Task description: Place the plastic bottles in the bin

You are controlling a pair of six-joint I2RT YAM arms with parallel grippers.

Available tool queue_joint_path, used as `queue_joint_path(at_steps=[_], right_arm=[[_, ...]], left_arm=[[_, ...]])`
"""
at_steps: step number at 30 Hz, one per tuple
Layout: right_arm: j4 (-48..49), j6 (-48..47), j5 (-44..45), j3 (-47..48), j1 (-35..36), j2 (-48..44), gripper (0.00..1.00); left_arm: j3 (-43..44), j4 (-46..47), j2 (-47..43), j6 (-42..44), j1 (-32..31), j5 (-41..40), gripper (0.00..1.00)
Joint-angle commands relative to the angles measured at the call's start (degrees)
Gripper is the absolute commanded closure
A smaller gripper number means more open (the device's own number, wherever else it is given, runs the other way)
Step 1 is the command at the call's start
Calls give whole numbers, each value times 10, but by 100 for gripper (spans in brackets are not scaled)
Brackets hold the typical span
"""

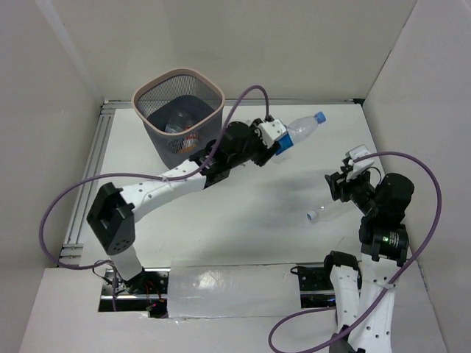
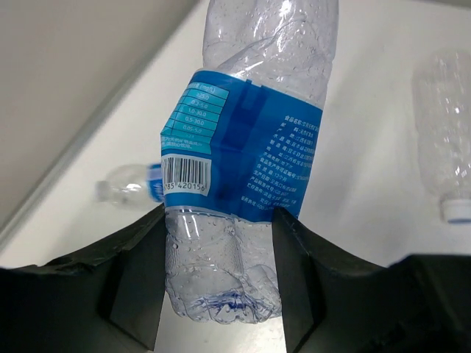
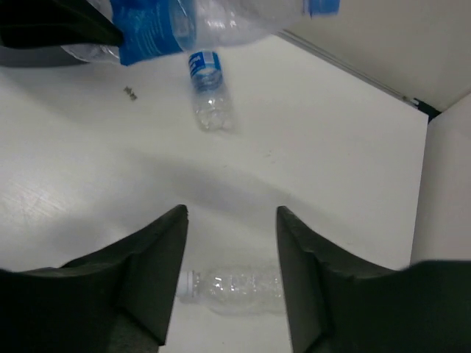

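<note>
The left gripper [image 2: 217, 220] pinches a blue-label bottle [image 2: 250, 147] near its base. It holds the bottle off the table [image 1: 243, 220], near the bin [image 1: 179, 110] on its left, with the cap pointing away. The right gripper [image 3: 232, 213] is spread with nothing between its fingers, above a clear bottle [image 3: 235, 283] lying on the table. A small bottle [image 3: 208, 88] lies farther off. Shapes inside the bin may be bottles, but the mesh blurs them.

The bin [image 1: 158, 79] stands back left on the counter [image 1: 243, 220], with bottles [image 1: 179, 123] inside. To its right, the left tool [image 1: 282, 143] holds one bottle [image 1: 303, 129]. Another bottle [image 1: 329, 212] lies front right.
</note>
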Motion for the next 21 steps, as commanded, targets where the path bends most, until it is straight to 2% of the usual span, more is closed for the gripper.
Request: queue_joint_path(at_steps=[1, 5, 9, 10, 13, 17, 20, 21], right_arm=[[63, 66, 14, 6, -3, -5, 44], [39, 49, 14, -8, -3, -5, 44], [14, 1, 4, -27, -3, 2, 43], [8, -11, -3, -34, -3, 10, 41], [-4, -54, -9, -40, -3, 24, 27], [-4, -76, -16, -60, -3, 45, 0], [8, -95, -11, -71, -3, 74, 0], [8, -105, -16, -71, -3, 84, 0]], left_arm=[[19, 27, -47, -11, 15, -47, 95], [12, 34, -122, -11, 36, -81, 95], [-29, 39, -176, -68, 118, -95, 93], [-45, 39, -201, -78, 160, -95, 92], [-73, 39, -237, -110, 236, -66, 91], [-88, 29, -262, -117, 299, -43, 88], [-98, 2, -253, -107, 322, -43, 84], [-105, -4, -248, -107, 323, -43, 73]])
